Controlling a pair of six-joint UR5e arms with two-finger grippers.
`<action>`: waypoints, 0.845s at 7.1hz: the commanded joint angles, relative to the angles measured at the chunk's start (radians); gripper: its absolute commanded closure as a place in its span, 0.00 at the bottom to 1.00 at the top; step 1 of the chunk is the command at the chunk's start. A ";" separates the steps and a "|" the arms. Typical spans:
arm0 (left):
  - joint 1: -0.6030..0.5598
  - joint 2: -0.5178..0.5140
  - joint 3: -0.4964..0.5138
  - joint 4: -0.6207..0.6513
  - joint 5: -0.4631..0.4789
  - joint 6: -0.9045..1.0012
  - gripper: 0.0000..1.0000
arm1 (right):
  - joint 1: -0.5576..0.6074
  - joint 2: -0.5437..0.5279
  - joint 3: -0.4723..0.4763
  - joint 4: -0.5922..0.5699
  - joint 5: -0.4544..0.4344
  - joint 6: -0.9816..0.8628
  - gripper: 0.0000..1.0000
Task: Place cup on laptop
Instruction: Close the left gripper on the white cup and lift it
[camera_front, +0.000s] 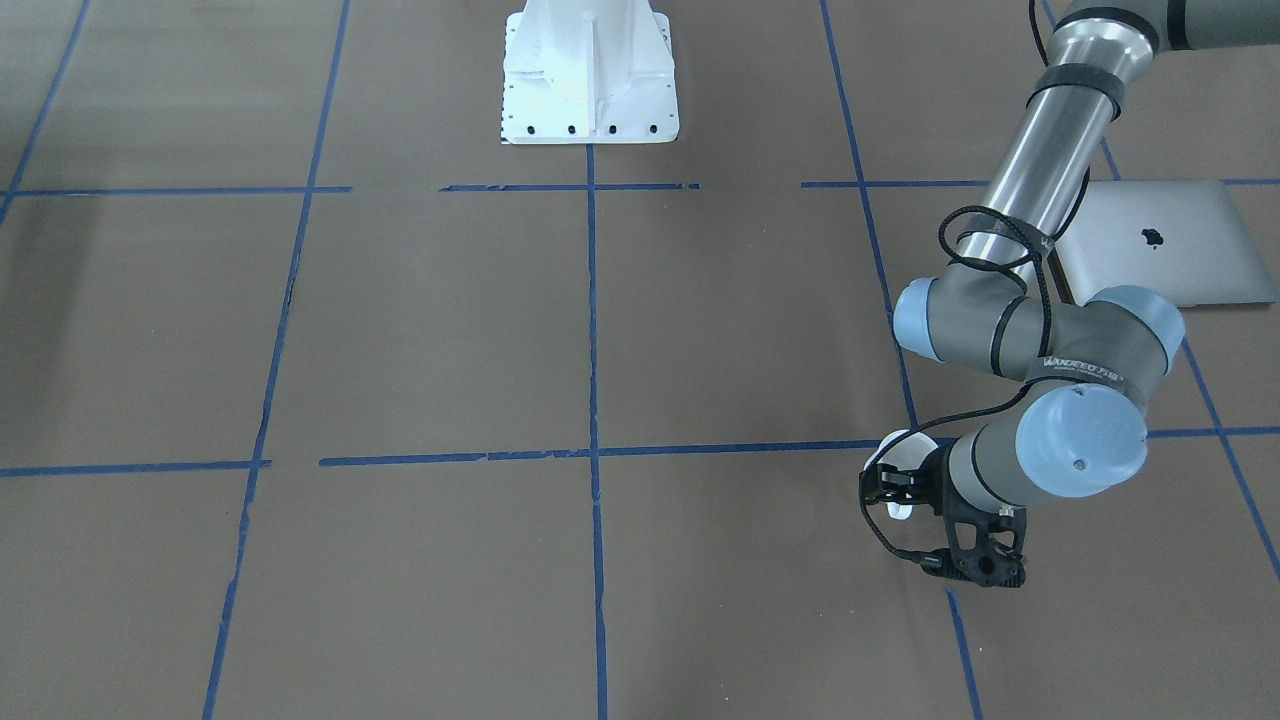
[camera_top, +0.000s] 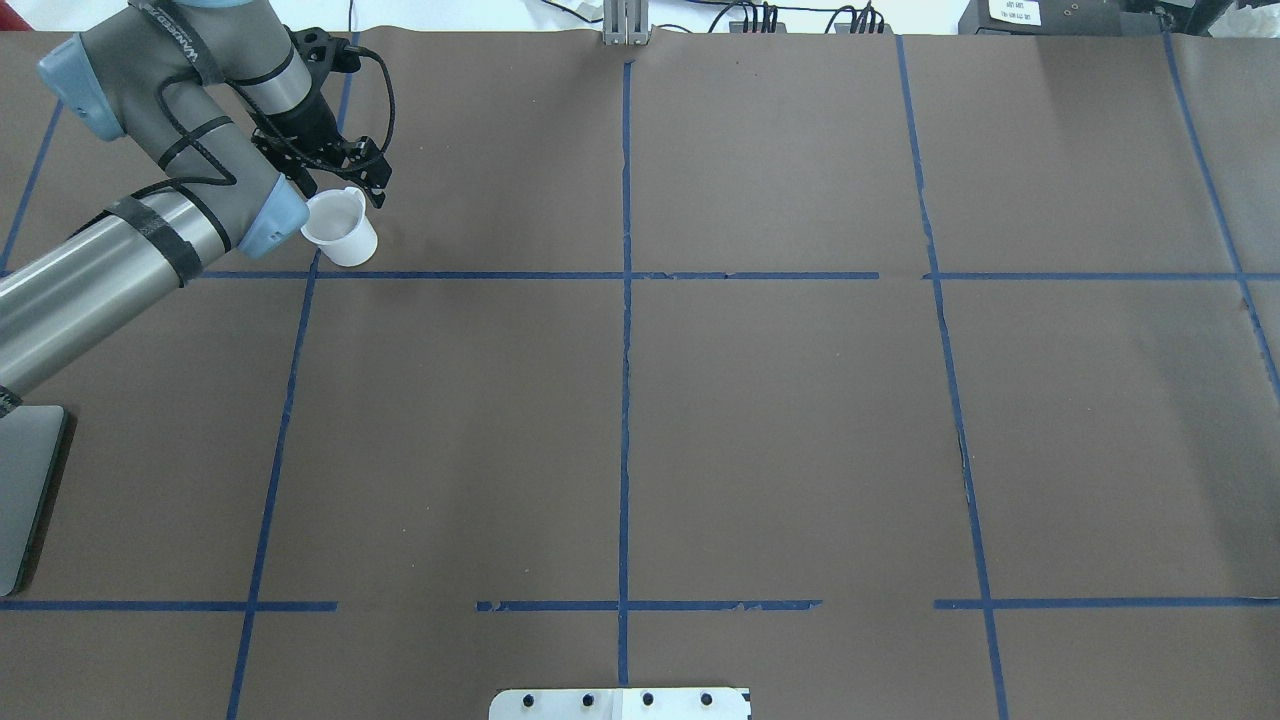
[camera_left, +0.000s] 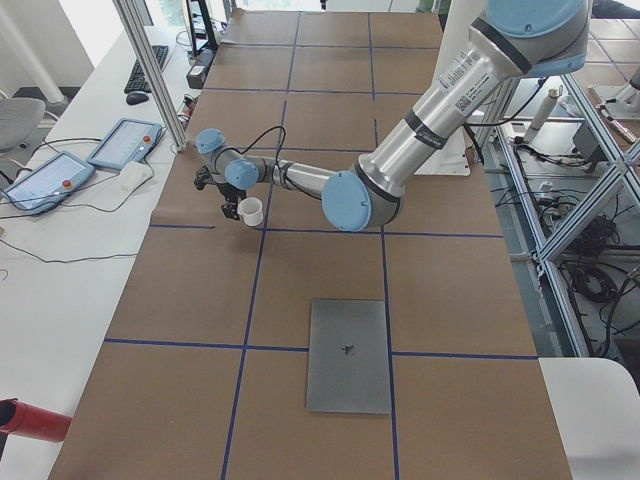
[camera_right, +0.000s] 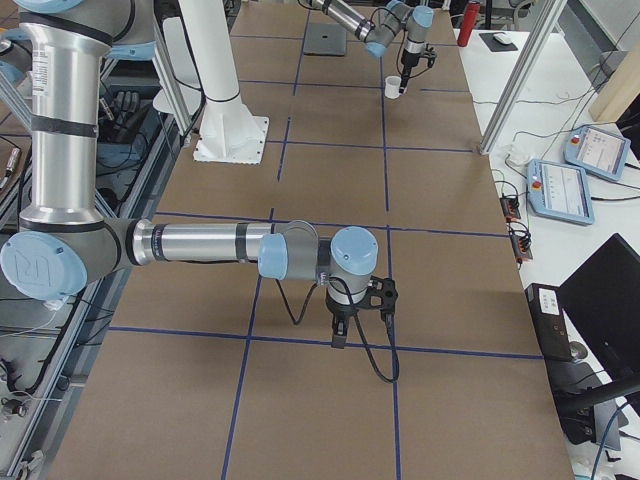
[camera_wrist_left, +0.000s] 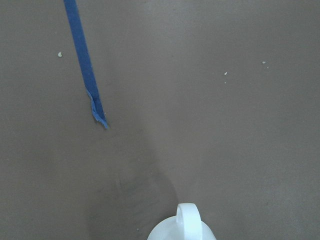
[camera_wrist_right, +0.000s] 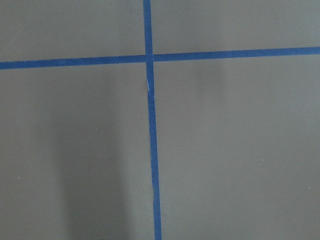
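Note:
The cup (camera_top: 340, 230), a small white mug, stands by my left gripper (camera_top: 345, 190) at the far left of the table, on the brown paper. The gripper is closing but still open at the cup's rim. In the front-facing view the fingers (camera_front: 885, 490) cover most of the cup (camera_front: 897, 447). The left wrist view shows only the cup's handle (camera_wrist_left: 189, 220) at the bottom edge. The laptop (camera_front: 1160, 240) lies closed and flat nearer the robot's base, partly behind the left arm. My right gripper (camera_right: 345, 325) shows only in the exterior right view; it is empty, but I cannot tell whether it is open or closed.
The white robot base (camera_front: 590, 75) stands at mid-table on my side. Blue tape lines (camera_top: 625, 350) divide the brown paper. Teach pendants (camera_left: 125, 143) and a metal post (camera_left: 150, 70) stand beyond the table's far edge.

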 joint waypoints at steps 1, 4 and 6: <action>0.003 0.000 0.000 -0.003 0.008 -0.013 1.00 | 0.000 0.000 0.000 0.000 0.000 0.000 0.00; -0.019 -0.003 -0.013 -0.009 0.003 -0.075 1.00 | 0.000 0.000 0.000 0.000 0.000 0.000 0.00; -0.094 0.067 -0.154 0.067 -0.003 -0.064 1.00 | 0.000 0.000 0.000 0.000 0.000 0.000 0.00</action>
